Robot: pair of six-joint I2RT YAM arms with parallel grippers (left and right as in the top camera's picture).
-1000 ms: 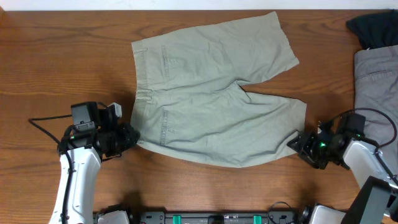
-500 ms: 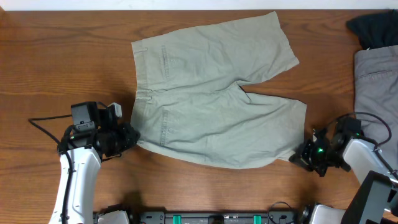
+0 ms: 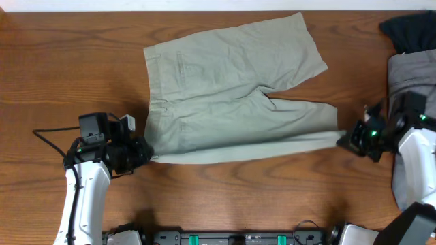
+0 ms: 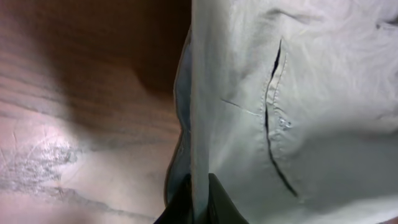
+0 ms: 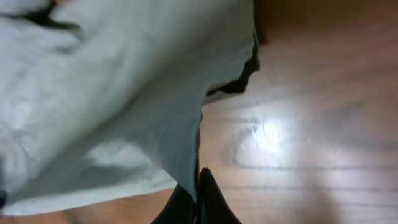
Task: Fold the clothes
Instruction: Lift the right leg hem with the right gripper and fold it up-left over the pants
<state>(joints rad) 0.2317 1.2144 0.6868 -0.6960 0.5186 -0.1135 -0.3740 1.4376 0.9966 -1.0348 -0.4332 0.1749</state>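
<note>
The clothes, light khaki-green shorts (image 3: 231,88), lie spread on the wooden table, waistband to the left and legs to the right. My left gripper (image 3: 146,154) is shut on the near waistband corner, seen in the left wrist view as fabric (image 4: 249,112) pinched between the dark fingers (image 4: 217,202). At the right, my right gripper (image 3: 346,139) is shut on the near leg's hem corner; the right wrist view has cloth (image 5: 124,106) clamped at the fingertips (image 5: 211,199). The near edge is lifted and stretched into a straight line between both grippers.
A grey garment (image 3: 409,75) and a black garment (image 3: 409,30) lie at the table's far right, close behind my right arm. Bare wood (image 3: 68,68) lies to the left of the shorts and along the front edge.
The right gripper closed on the hem corner and moved up and away with it. The shorts' near edge rose off the table and pulled taut. The left gripper stayed put.
</note>
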